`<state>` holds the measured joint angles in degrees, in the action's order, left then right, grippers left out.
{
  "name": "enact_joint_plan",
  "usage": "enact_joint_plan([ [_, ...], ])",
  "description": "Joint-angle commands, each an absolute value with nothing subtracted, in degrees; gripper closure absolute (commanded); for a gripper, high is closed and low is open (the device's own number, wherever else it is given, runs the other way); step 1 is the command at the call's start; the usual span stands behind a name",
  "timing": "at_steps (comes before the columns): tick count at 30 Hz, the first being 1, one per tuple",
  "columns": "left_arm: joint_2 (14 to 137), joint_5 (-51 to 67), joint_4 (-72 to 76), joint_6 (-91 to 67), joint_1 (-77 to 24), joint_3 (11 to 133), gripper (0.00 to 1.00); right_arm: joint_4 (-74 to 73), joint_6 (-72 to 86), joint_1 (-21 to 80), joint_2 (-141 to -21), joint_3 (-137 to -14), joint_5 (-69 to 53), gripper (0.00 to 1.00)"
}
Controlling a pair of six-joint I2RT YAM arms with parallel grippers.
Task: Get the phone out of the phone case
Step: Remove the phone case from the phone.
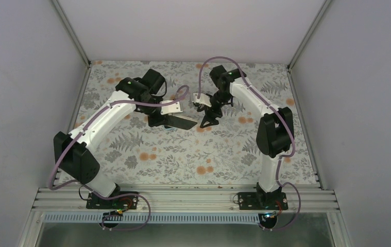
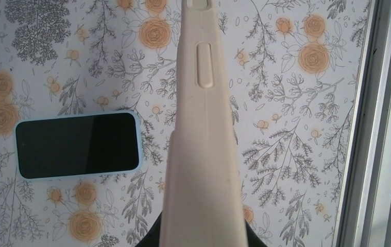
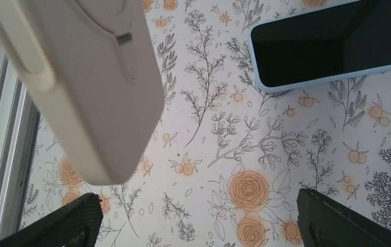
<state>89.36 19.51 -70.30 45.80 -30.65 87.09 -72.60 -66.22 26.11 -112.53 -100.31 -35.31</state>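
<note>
Beige phone case (image 2: 203,128) held edge-on above table, clamped in left gripper (image 1: 158,119). Phone (image 2: 77,145), pale blue rim, dark screen up, lies flat on floral tablecloth (image 2: 296,154), apart from the phone still in case. Right gripper (image 3: 198,226) fingers spread wide, holding nothing, near case end.

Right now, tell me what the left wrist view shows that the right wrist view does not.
Only the left wrist view: the whole phone, lying screen up, and the cream case seen edge-on. Only the right wrist view: the right gripper, its fingers wide apart and empty, plus the case's broad face; the phone is cut off there. Both: the case, the pale-blue-rimmed phone lying apart from it, and the floral cloth beneath.
</note>
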Motion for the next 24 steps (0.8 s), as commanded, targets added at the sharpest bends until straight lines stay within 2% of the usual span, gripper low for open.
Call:
enact_joint_plan([
  [1, 90.6, 21.0, -68.4, 45.2, -30.8, 89.5, 0.98, -72.9, -67.0, 26.1, -111.1, -100.1, -36.7, 0.07],
  [24, 91.0, 22.5, -69.3, 45.3, -31.1, 90.2, 0.98, -66.5, -62.6, 26.1, -113.6, -102.4, -34.0, 0.12],
])
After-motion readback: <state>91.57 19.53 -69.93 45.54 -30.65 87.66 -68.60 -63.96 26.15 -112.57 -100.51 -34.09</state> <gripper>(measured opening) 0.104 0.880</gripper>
